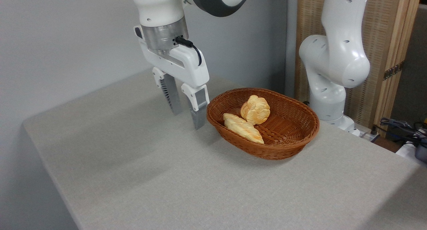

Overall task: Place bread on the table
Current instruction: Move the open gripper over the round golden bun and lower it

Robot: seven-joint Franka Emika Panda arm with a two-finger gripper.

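The bread (255, 109), a small round knotted golden bun, lies inside the brown wicker basket (287, 146), leaning toward its back wall. My gripper (187, 117) hangs above the grey cloth table (140, 170), just left of the basket's rim. Its two fingers are spread apart, pointing down, with nothing between them. A gap separates the gripper from the bun.
A long braided pale loaf (243, 127) rests in the basket in front of the bun. The arm's white base (330, 99) stands behind the basket at the right. A wooden screen (383, 39) and cables (403, 126) are at the far right, a grey wall behind.
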